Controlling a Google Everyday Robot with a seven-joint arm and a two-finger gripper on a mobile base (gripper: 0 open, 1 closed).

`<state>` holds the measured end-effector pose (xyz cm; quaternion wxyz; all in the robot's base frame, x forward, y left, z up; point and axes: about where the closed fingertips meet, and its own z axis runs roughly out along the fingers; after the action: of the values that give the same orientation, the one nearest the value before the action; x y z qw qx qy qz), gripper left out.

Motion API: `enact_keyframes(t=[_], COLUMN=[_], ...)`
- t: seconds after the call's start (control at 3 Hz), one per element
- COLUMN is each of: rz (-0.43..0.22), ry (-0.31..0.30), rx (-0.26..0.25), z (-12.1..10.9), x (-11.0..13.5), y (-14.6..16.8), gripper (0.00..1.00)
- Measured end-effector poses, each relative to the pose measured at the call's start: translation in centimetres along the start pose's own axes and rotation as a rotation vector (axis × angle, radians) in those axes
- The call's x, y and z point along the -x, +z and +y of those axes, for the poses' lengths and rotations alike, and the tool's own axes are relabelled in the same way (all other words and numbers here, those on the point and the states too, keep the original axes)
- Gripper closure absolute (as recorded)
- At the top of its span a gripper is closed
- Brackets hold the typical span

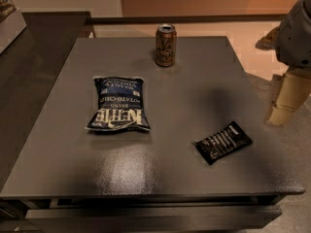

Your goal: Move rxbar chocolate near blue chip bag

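Observation:
The rxbar chocolate point(223, 142), a small flat black wrapper with white lettering, lies tilted on the dark grey table point(194, 81), front right. The blue chip bag point(119, 105), dark blue with large white letters, lies flat at centre left, well apart from the bar. My gripper point(284, 103), pale tan, hangs off the table's right edge, above and to the right of the bar. It holds nothing that shows.
A tan drink can point(165, 45) stands upright near the table's back edge. A dark counter point(29, 67) runs along the left side. The floor beyond the table's back and right edges is pale.

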<state>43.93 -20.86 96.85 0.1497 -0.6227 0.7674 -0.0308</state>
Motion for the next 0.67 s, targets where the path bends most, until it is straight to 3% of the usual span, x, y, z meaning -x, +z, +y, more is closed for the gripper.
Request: enact_keyframes(t=[0.67], rz=[0.005], ry=[-0.183], rx=[0.107], z=[2.3], x=[0.5], y=[5.2], gripper=[0.0])
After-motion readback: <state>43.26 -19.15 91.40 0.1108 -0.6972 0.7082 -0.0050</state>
